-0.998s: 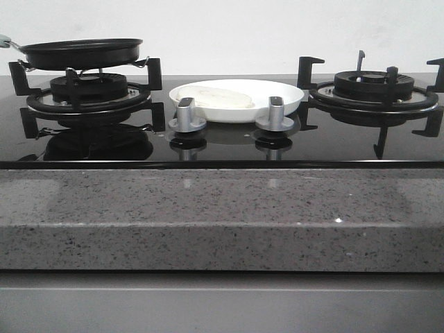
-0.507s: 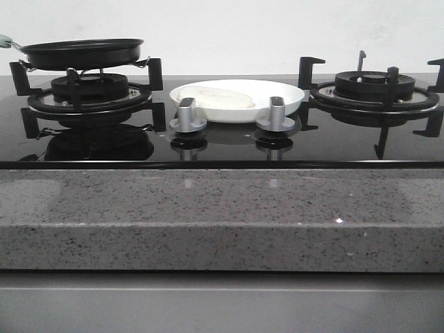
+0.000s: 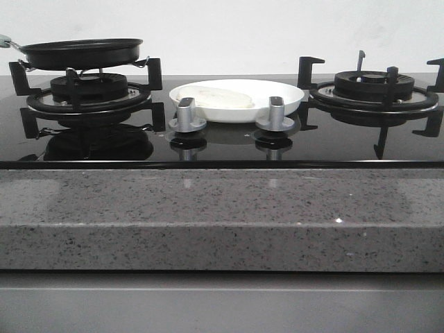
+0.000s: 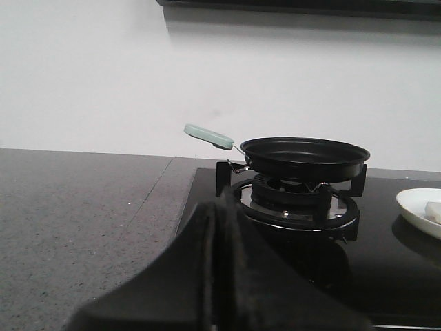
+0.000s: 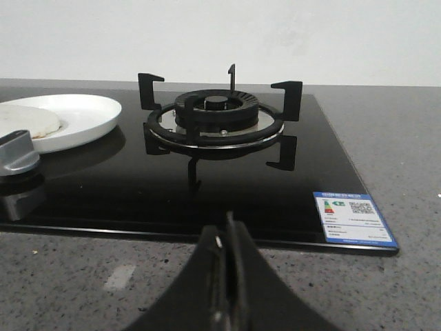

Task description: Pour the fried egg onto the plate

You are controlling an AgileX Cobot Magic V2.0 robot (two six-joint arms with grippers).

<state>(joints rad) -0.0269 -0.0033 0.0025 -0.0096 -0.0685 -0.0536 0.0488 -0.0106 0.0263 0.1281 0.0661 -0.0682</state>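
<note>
Both grippers are shut on nothing: the left gripper (image 4: 215, 276) has its fingers pressed together, facing the pan (image 4: 303, 157), and the right gripper (image 5: 226, 289) is likewise shut before the bare right burner (image 5: 215, 114). Out from there, the pan sits empty on the left burner (image 3: 89, 94), its pale green handle (image 4: 209, 136) free. The egg (image 3: 220, 98) already lies flat on the plate (image 3: 291, 99) between the burners. It looks light, soft and floppy; I would lift the plate by its stiff rim instead.
</note>
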